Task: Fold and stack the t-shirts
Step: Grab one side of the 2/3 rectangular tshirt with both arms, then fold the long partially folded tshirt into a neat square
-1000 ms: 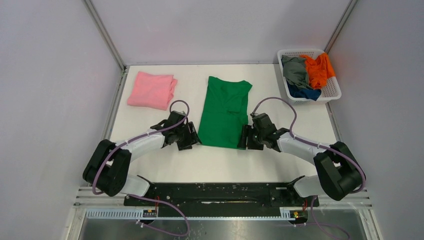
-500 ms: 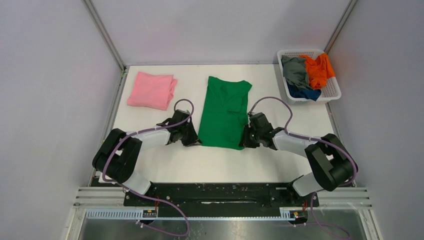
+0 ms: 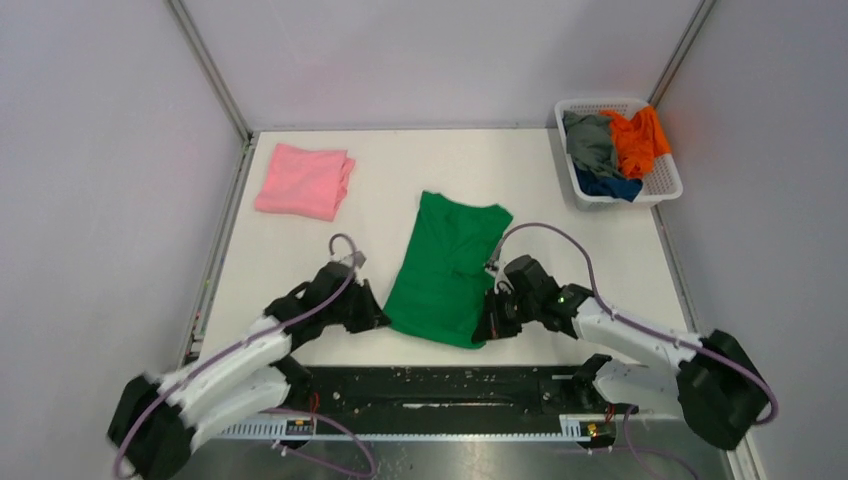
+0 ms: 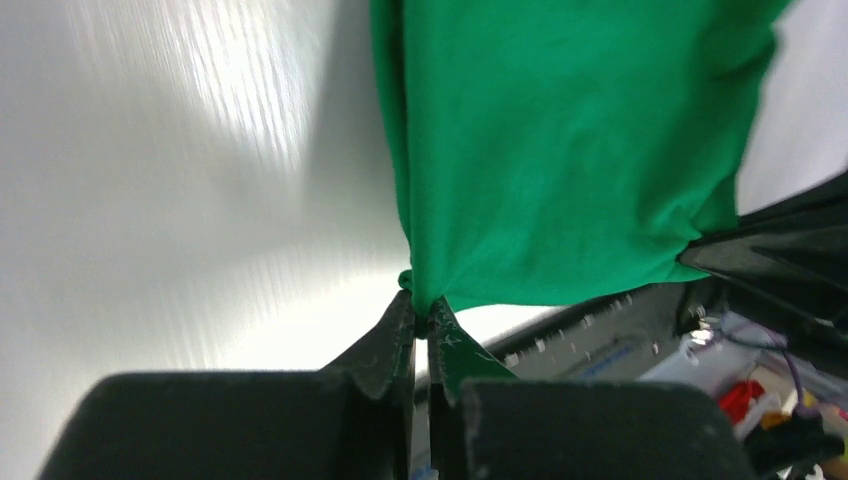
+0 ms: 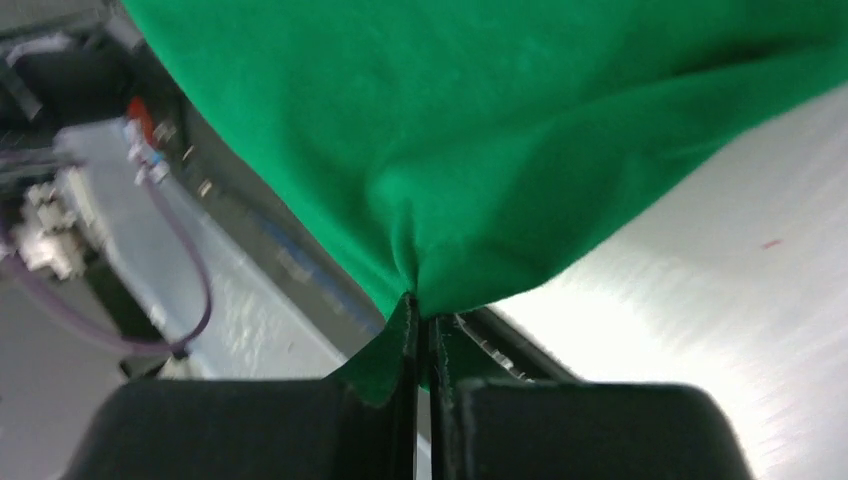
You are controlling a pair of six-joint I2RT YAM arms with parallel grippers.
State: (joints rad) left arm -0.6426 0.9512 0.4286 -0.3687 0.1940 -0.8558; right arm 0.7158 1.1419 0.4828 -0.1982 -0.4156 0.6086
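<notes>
From above, both my arms reach low and forward. My left hand [image 3: 377, 312] and right hand [image 3: 488, 328] each sit at a near corner of the green t-shirt [image 3: 445, 262]. Its long axis runs away from me across the counter [image 3: 300, 250] (neck far, tilted slightly right). At my left wrist, fingers [image 4: 385, 345] are clenched on the bunched hem corner. My right wrist shows the same pinch on green cloth.

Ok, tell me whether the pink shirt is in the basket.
No, the pink shirt lies folded on the table, far left, well apart from the basket.
</notes>
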